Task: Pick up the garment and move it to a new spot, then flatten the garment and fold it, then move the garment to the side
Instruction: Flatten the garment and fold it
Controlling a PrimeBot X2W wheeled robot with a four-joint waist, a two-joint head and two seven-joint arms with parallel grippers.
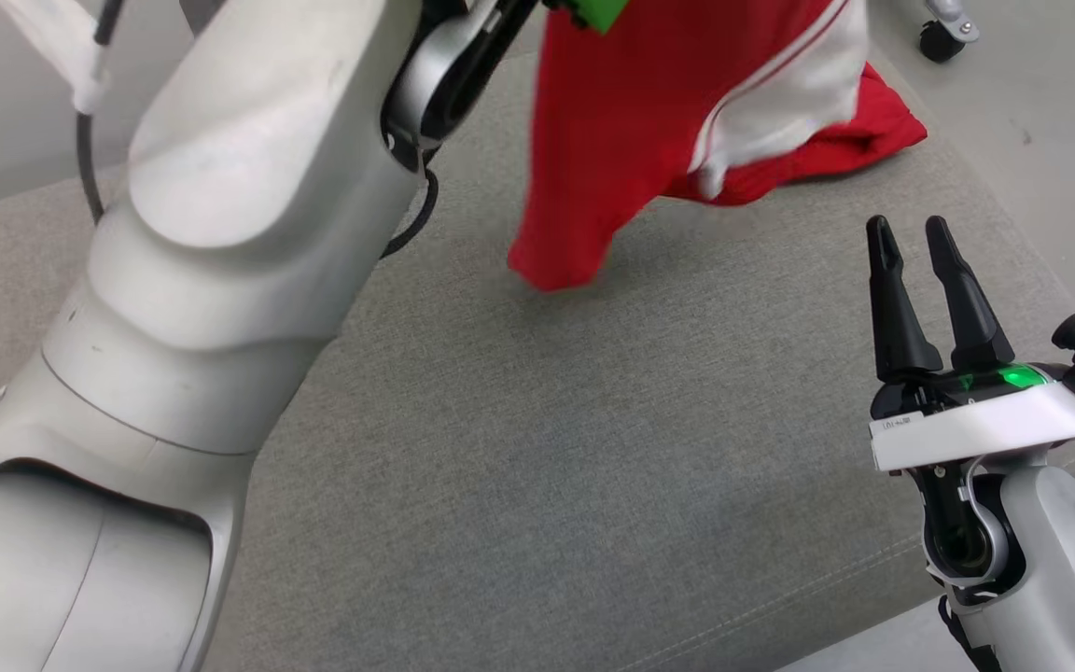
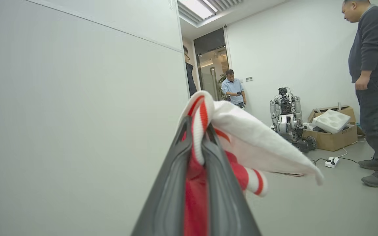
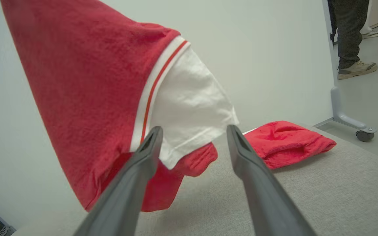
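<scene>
The garment (image 1: 612, 121) is red with a white, red-striped sleeve. It hangs from the top of the head view, and another red garment rests bunched on the grey padded surface (image 1: 593, 467). My left arm (image 1: 248, 187) reaches up to the hanging garment. In the left wrist view my left gripper (image 2: 197, 126) is shut on the garment (image 2: 241, 131) at its striped edge, with red cloth pinched between the fingers. My right gripper (image 1: 929, 280) stands open at the lower right, apart from the cloth. In the right wrist view the right gripper (image 3: 194, 134) points at the hanging garment (image 3: 87, 98), with nothing between its fingers.
A white wall stands behind the surface. A wheeled partition foot (image 3: 349, 123) is on the floor at the right, its caster (image 1: 943, 37) near the surface's far corner. A person (image 2: 376, 82), another robot (image 2: 287, 118) and cardboard boxes (image 2: 333, 131) are across the room.
</scene>
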